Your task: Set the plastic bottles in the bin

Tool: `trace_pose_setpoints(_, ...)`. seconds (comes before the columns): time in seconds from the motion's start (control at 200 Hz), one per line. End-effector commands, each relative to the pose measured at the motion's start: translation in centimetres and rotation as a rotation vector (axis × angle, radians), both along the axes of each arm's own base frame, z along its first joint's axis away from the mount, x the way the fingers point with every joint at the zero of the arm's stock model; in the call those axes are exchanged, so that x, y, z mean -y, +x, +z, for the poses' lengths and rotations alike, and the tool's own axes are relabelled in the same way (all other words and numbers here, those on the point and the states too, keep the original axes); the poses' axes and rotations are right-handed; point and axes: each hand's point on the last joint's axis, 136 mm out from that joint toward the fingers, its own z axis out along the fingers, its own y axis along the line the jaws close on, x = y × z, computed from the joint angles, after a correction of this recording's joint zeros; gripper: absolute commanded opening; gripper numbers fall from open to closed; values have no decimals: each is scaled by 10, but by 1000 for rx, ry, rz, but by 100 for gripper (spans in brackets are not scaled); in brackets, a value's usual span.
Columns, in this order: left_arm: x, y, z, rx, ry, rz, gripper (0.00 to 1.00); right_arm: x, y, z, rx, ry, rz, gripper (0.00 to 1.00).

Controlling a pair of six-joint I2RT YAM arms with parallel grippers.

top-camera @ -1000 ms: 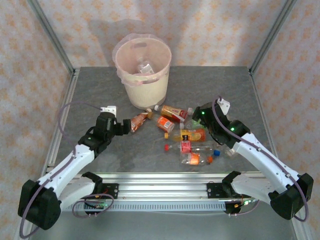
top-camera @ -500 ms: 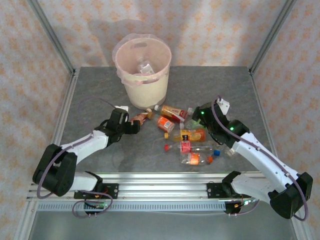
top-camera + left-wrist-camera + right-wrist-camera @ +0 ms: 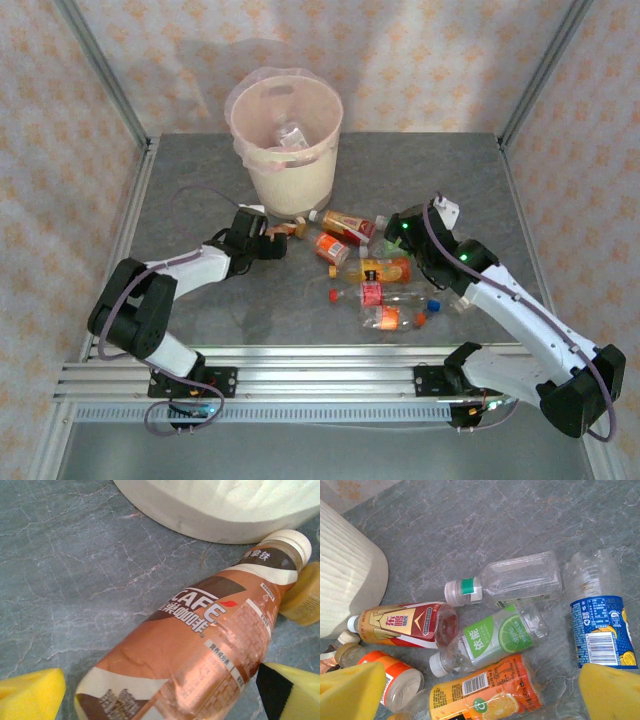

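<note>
Plastic bottles [image 3: 372, 272]: most lie on their sides in a loose heap on the bench [image 3: 190, 190], just in front of the bin; something clear lies inside it.
Bin [image 3: 290, 180]: upright at the far middle of the bench, mouth up (a bottle need only be dropped in).
Coffee bottle [image 3: 200, 640]: brown-labelled, on its side, cap close to the bin's base, at the heap's left edge and so probably easiest to reach.
Left hand [image 3: 268, 243]: low over the bench, spread wide, yellow pads [image 3: 30, 695] either side of the coffee bottle's lower body, holding nothing, placed to close across its width.
Right hand [image 3: 392, 235]: equally wide, empty, hovering above the heap, nothing between its pads, holding still, likely waiting.
</note>
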Motion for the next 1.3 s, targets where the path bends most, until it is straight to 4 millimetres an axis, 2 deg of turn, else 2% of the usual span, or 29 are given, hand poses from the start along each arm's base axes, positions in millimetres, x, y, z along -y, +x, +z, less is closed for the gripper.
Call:
trace_pose_setpoints(0.0,3,14,8,42,5,28,100,6,0,-1,5,-26,-26,99)
trace_pose_setpoints(0.145,4,14,4,26,1,33,99,6,0,-2,3,-26,-27,99)
trace_pose_setpoints(0.295,1,4,4,15,2,35,97,7,-1,-4,0,-28,-30,99)
trace_pose_setpoints(0.405,5,-8,4,12,-23,25,96,5,0,-5,2,-22,-27,99)
trace_pose_setpoints(0.58,22,-31,7,9,-36,-13,95,3,0,-7,-3,-13,-21,99)
trace_pose_setpoints(0.891,28,-64,17,5,-47,-47,96,3,1,-10,-3,-13,-22,99)
trace_pose_setpoints(1.001,20,-61,27,35,6,-38,97,0,2,-11,-4,-4,-14,99)
trace_pose_setpoints(1.141,0,-44,54,113,168,-4,100,-2,3,-12,-14,-5,-9,99)
trace_pose_setpoints(1.226,-3,-32,66,155,233,-19,100,-1,2,-12,-14,-6,-11,99)
trace_pose_setpoints(1.296,1,-23,68,177,251,-48,100,0,2,-12,-11,-4,-13,99)
